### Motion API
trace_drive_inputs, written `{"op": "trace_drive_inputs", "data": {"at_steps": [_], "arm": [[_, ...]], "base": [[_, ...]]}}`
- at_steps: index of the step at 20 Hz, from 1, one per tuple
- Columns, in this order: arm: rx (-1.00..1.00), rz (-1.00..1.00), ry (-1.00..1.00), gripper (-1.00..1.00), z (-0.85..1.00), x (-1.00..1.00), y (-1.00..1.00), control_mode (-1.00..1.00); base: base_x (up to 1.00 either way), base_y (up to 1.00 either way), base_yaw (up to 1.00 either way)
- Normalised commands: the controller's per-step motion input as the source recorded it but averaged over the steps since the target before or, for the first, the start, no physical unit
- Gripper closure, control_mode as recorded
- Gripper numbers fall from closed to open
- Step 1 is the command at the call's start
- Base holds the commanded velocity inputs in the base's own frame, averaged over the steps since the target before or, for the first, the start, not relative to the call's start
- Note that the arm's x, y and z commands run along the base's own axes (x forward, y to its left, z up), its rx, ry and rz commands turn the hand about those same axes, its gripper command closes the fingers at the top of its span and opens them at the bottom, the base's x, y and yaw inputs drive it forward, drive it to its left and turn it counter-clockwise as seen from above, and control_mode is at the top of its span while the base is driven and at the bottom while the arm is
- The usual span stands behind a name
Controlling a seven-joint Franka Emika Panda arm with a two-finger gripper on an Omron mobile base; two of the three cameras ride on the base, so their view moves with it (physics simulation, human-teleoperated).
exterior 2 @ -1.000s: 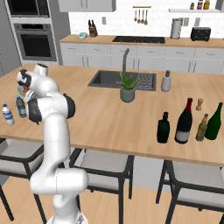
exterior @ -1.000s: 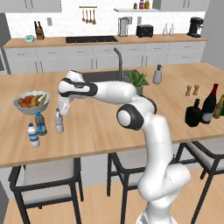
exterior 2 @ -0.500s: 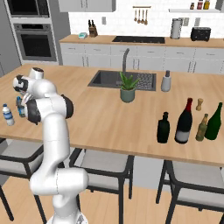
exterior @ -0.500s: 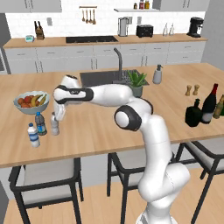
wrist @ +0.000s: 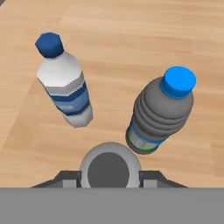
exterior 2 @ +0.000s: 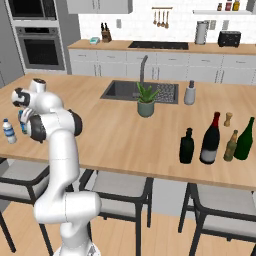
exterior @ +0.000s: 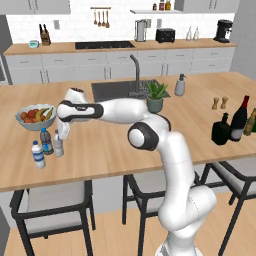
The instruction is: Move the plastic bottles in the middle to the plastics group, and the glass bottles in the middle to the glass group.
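At the left of the left base view, our gripper (exterior: 60,135) pinches the clear water bottle (exterior: 59,146) upright beside the plastics group: white-labelled bottle (wrist: 65,87) and darker bottle (wrist: 159,116). We judge it best set straight down, clear of both neighbours, before the fingers part.

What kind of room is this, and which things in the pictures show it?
Most likely a home kitchen: a wooden island counter with a built-in sink, a wall oven, and a fruit bowl on the counter.
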Motion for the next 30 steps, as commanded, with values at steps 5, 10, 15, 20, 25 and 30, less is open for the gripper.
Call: {"op": "trace_drive_inputs", "data": {"at_steps": [5,10,15,20,25,30], "arm": [[0.0,0.0,0.02,1.0,-0.21,0.0,0.0,-1.0],[0.0,0.0,0.02,1.0,-0.27,0.0,0.0,-1.0],[0.0,0.0,0.0,1.0,-0.07,0.0,0.03,-1.0],[0.0,0.0,0.0,-1.0,0.0,0.0,0.06,-1.0],[0.0,0.0,0.0,-1.0,0.0,0.0,0.01,-1.0],[0.0,0.0,0.0,-1.0,0.0,-0.02,0.0,-1.0]], "base": [[0.0,0.0,0.0],[0.0,0.0,0.0],[0.0,0.0,0.0],[0.0,0.0,0.0],[0.0,0.0,0.0],[0.0,0.0,0.0]]}}
